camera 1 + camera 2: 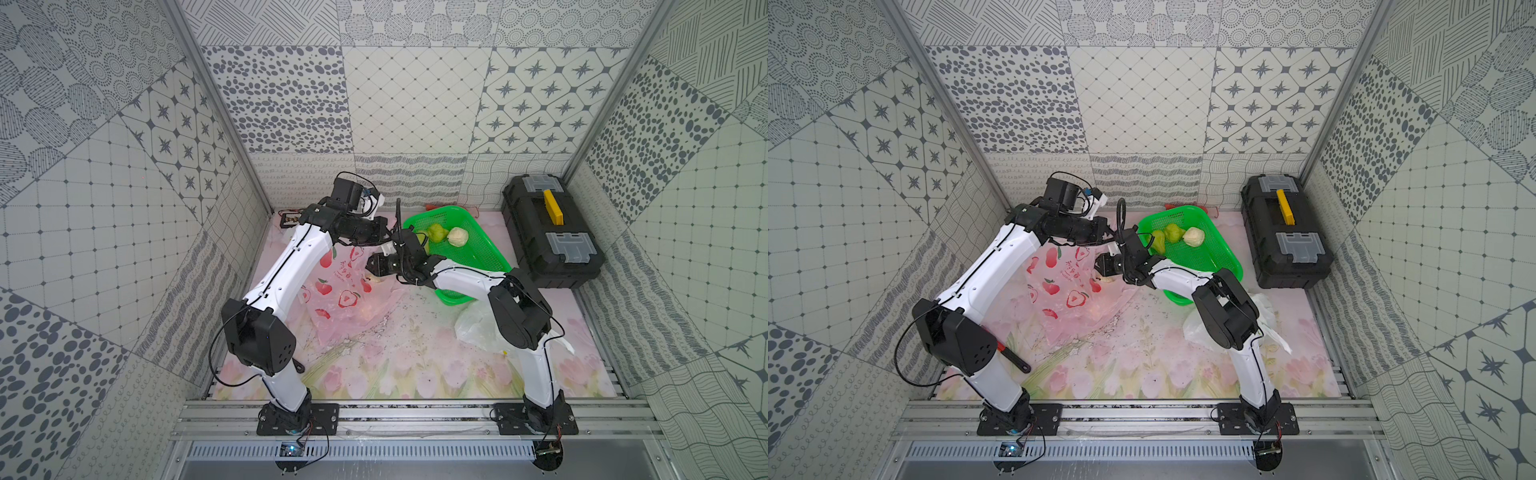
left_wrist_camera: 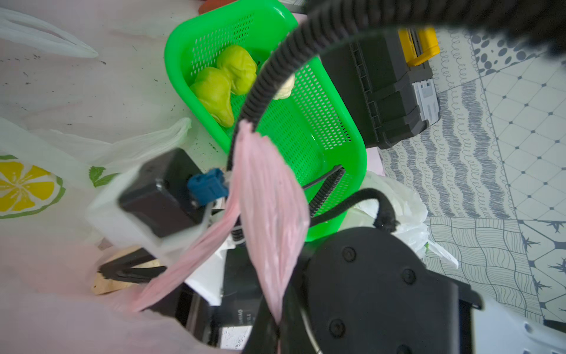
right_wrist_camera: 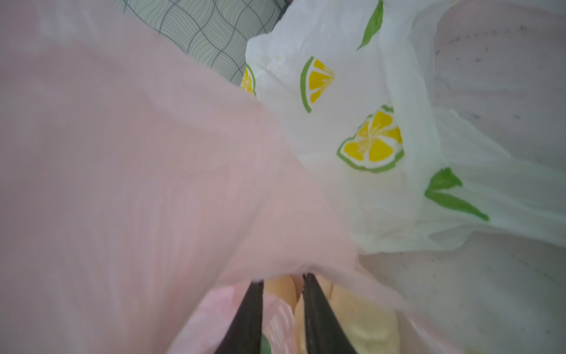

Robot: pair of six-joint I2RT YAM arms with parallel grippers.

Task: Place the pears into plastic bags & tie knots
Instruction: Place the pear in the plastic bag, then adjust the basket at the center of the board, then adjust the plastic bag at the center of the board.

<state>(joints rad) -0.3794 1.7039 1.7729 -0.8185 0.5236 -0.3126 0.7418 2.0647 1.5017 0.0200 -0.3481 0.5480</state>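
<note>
Pink strawberry-print bag (image 3: 153, 184) fills the right wrist view, draped over the right gripper (image 3: 282, 280), whose fingers stand narrowly apart in front of a cream pear (image 3: 346, 312) at the bag's mouth. Left gripper (image 1: 385, 237), clamped tight, holds the bag's pink handle (image 2: 269, 199) taut. In both top views the bag lies at 10 o'clock on the table (image 1: 415, 365); green basket (image 1: 473, 253) at 1 o'clock contains two green pears (image 1: 438, 232) and one cream-white pear (image 1: 458, 237)
</note>
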